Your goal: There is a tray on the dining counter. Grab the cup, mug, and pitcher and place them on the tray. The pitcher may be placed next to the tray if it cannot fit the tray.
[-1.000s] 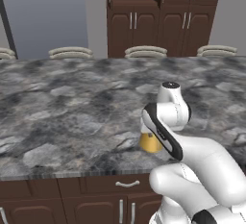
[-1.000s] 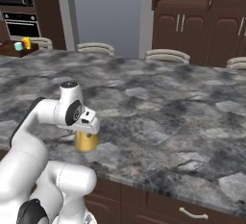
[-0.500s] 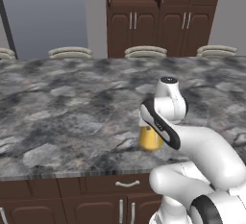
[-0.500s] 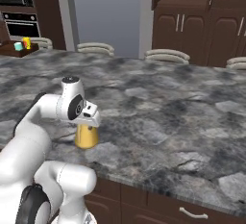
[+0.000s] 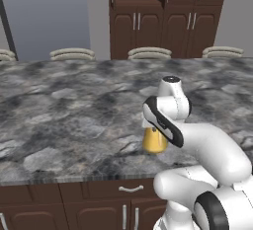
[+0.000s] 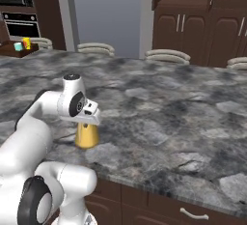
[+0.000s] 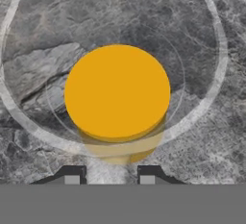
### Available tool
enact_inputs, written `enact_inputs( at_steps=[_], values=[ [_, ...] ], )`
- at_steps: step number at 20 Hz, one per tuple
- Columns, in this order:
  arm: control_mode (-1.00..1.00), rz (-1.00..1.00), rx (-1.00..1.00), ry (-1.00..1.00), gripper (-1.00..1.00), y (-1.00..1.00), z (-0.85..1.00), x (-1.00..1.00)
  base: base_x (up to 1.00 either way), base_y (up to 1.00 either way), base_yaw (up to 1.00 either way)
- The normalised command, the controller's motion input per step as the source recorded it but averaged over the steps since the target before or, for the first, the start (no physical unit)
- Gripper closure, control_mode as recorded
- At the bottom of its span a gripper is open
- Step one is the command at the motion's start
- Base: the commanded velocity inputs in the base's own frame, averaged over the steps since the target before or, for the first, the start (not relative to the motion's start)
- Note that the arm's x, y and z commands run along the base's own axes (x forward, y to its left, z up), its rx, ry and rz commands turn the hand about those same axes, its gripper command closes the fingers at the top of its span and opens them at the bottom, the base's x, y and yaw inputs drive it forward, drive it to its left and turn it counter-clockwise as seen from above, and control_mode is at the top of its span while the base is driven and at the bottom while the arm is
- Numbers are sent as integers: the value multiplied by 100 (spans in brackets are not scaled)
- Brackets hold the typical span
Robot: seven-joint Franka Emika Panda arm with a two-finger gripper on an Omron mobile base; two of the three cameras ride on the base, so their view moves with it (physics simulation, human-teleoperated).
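**Control:** What's around you on the worktop [image 5: 74, 110]?

**Me:** I see bare marbled stone near the arm. Along the far edge I count pale chair backs [image 5: 72, 54], and dark cabinets [image 5: 163, 21] stand behind them. In the right base view, far off at the upper left, a tray [image 6: 10, 49] holds a teal mug [image 6: 18, 47] and a yellow cup [image 6: 27, 43], below a wall oven [image 6: 19, 23]. Nothing lies between the arm and the thing I'm working on.

**Control:** And the pitcher?

**Me:** The pitcher [image 6: 87, 135] stands upright near the front edge of the worktop, well apart from the tray. In the left base view my own forearm hides its upper part, so only the gold base shows there.

**Control:** Where's the gripper relative to it?

**Me:** The gripper [image 7: 109, 175] is straight above it, pointing down. In the hand view I look onto the pitcher's flat gold top, and the two fingertips [image 7: 72, 177] sit at the bottom edge, just below the body.

**Control:** Holding it?

**Me:** I can't tell. The fingertips stand a little apart, but I cannot see whether they press on anything.
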Motion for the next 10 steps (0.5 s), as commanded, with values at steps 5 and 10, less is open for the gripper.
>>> enact_inputs(
  at_steps=[5, 10],
  values=[
    [-100, 0, -3, 3, 100, 21, -11, -25, 0, 0, 0],
    [-100, 3, -4, 0, 100, 0, 76, -8, 0, 0, 0]
  ],
)
